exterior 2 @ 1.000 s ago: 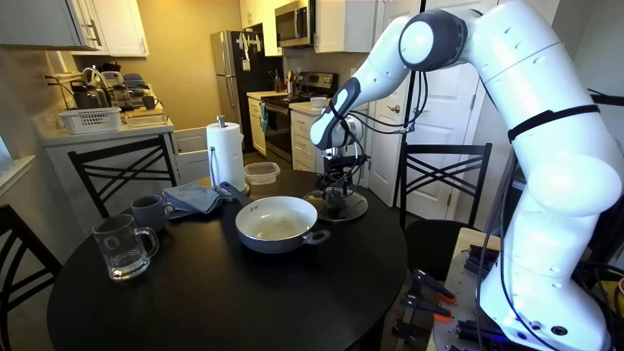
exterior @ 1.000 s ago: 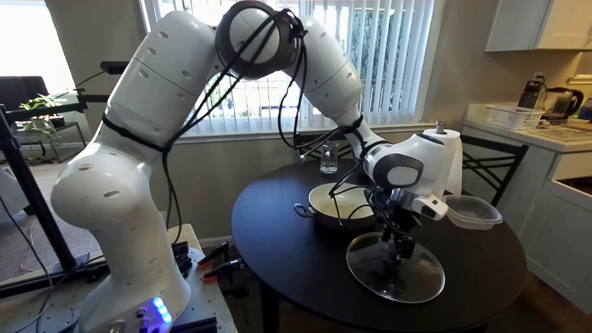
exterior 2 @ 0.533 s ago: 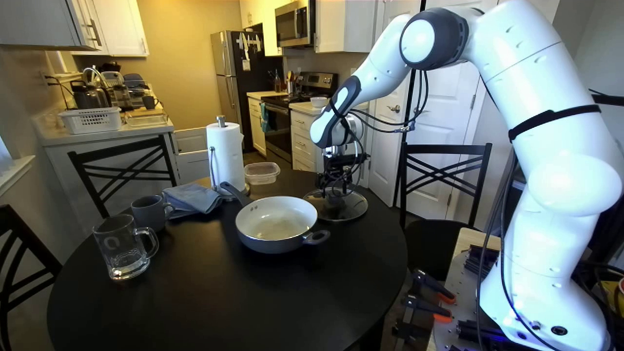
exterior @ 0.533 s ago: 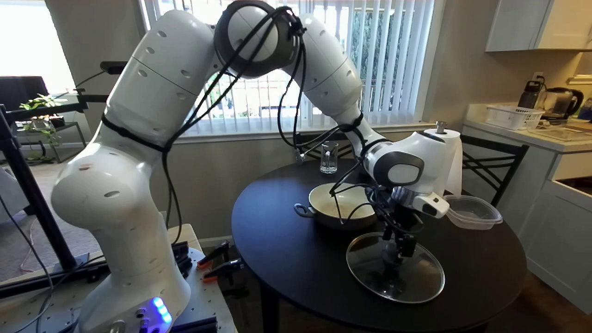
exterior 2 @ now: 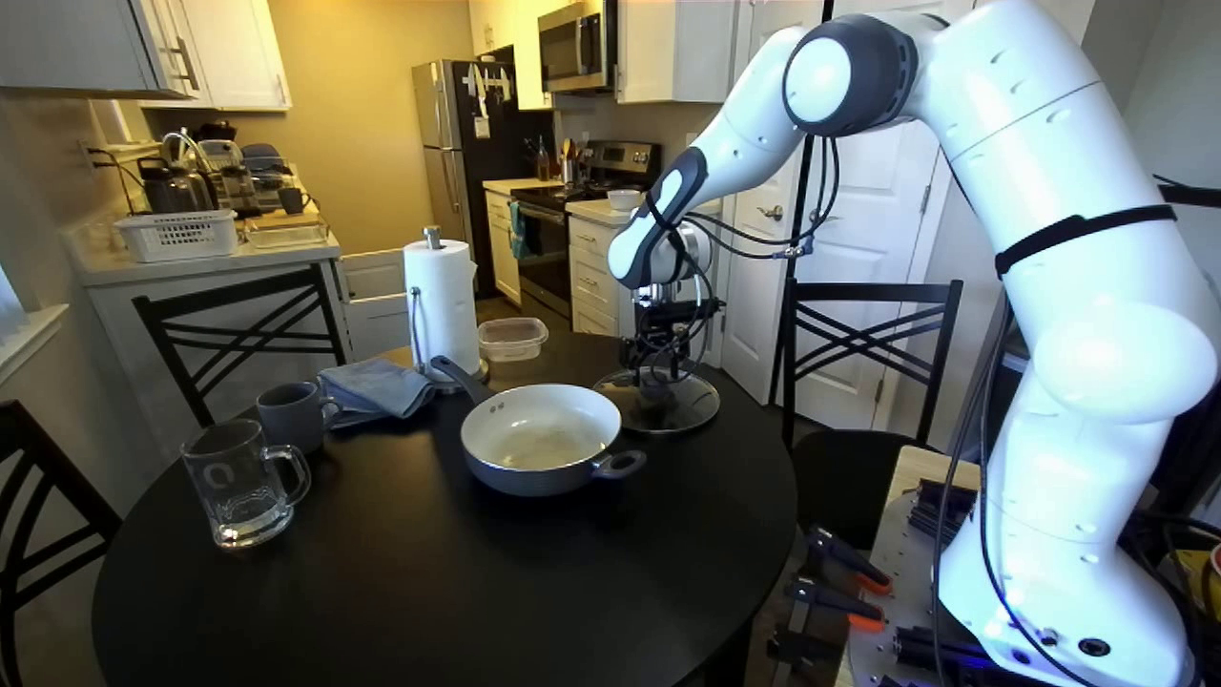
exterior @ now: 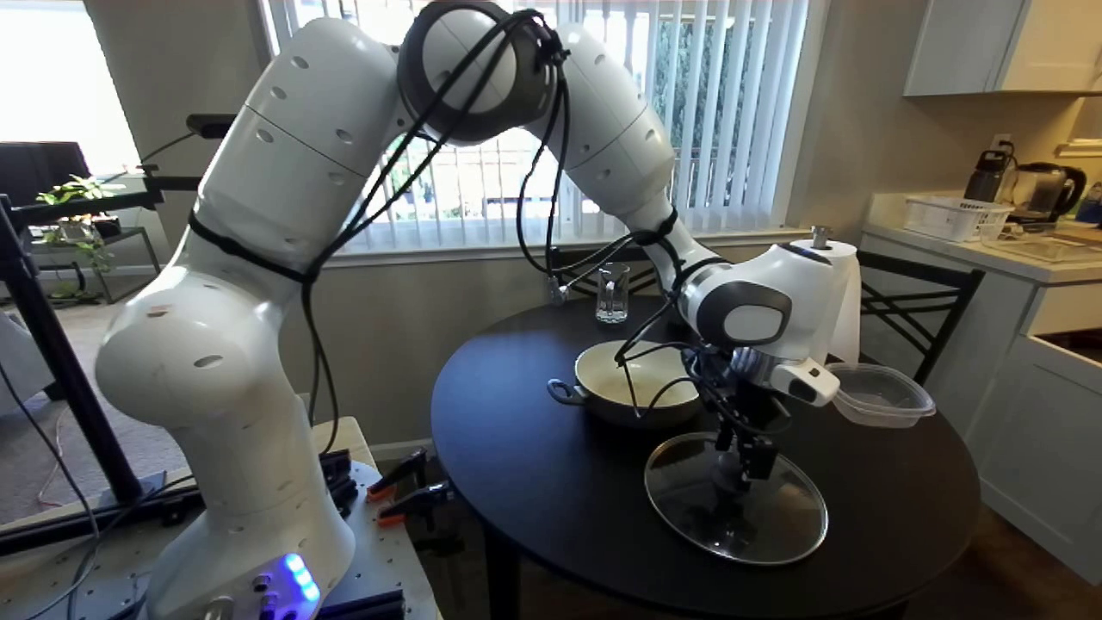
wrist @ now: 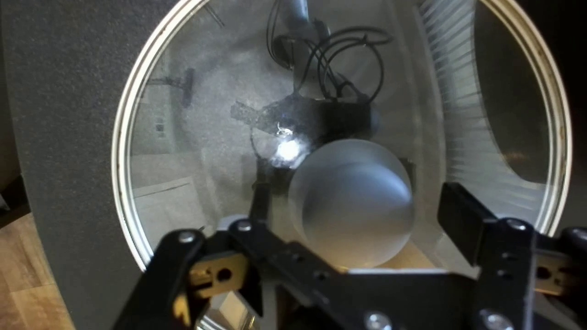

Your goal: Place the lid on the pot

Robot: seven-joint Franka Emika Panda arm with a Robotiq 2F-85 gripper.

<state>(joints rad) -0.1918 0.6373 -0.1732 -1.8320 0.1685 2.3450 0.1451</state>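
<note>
Lid (exterior: 758,521) lies flat on the table (exterior: 508,413) at the lower right in an exterior view, and the pot (exterior: 639,419) stands near it, closer to the middle of the frame. In the wrist view I see the gripper (wrist: 361,211) spread wide, its two fingers (wrist: 463,220) on both sides of the knob (wrist: 353,206), with a gap at each.

Overexp. daylight burns thru blinds (exterior: 723,129), tabletop (exterior: 508,413) takes bluish sheen; bkgd. kitchen wall (exterior 2: 358,143) glows yellow; wht. glare dots lid (wrist: 321,133), wrist view.
</note>
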